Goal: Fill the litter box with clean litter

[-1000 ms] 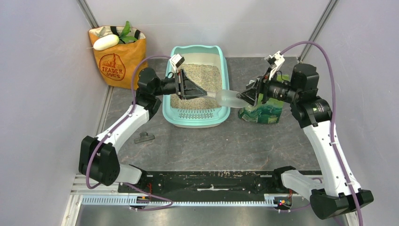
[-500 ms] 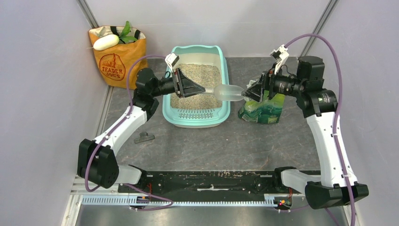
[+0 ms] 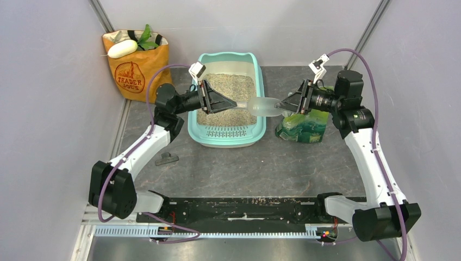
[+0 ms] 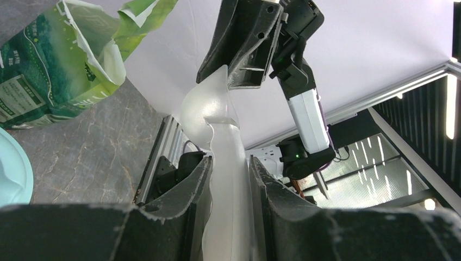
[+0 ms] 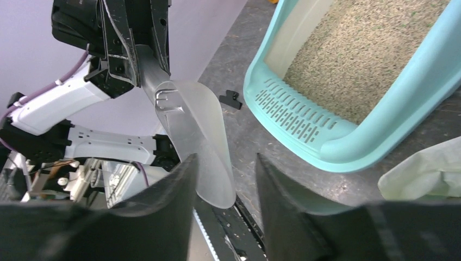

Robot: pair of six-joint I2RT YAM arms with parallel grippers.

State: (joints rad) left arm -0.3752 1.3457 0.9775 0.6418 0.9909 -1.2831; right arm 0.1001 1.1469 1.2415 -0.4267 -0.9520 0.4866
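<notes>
While left tool [image 4: 228, 163] clamps scoop [image 4: 209, 109], handle cropped.

1 litter box [image 3: 261, 87]; 1 scoop [image 3: 263, 107]; 1 green bag [image 3: 301, 130]; 1 orange bag [image 3: 133, 73]; 1 black clip [image 3: 167, 159]; 2 arms, left arm [image 3: 141, 149] and right arm [image 3: 375, 163].

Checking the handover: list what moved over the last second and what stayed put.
The clear scoop, its handle gripped by the left gripper and its bowl inside the closing right gripper, moved slightly away from the robot over the right rim of the litter box; both arms followed. Box, clean litter, green bag and orange bag stayed put.
</notes>
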